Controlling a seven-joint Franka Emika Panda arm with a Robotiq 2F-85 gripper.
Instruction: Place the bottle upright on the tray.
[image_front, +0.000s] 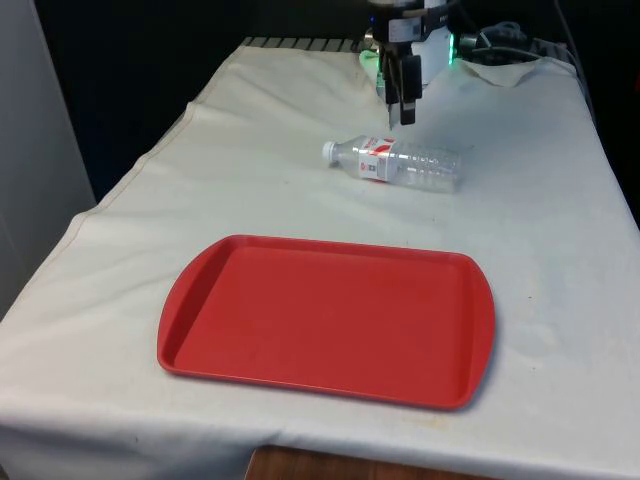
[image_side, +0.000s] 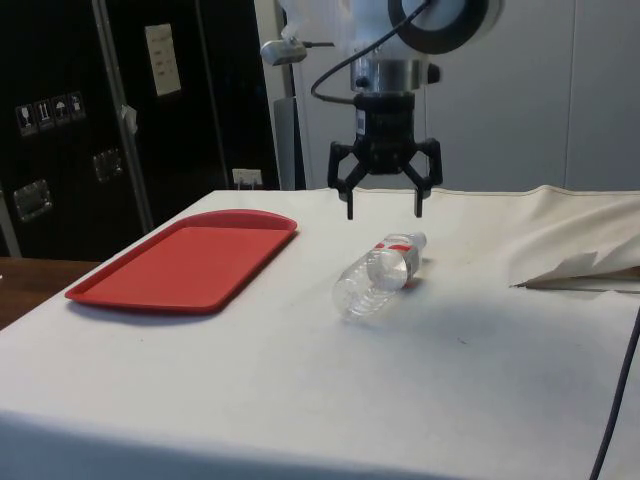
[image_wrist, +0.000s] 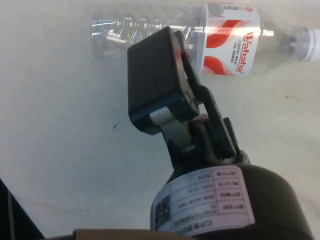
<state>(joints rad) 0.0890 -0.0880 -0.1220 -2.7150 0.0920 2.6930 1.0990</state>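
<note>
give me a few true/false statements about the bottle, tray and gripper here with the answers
1. The bottle lies on its side on the cloth. True.
2. The bottle is on the red tray. False: it rests on the white cloth, apart from the tray.
3. The gripper hangs open above the bottle. True.
4. The bottle's cap is missing. False: a white cap is on.
5. The tray holds a cup. False: nothing is on it.

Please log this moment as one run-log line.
phase: approach | pincer: open, above bottle, no contact | bottle: lying on its side on the cloth | tray: nothing on it
</note>
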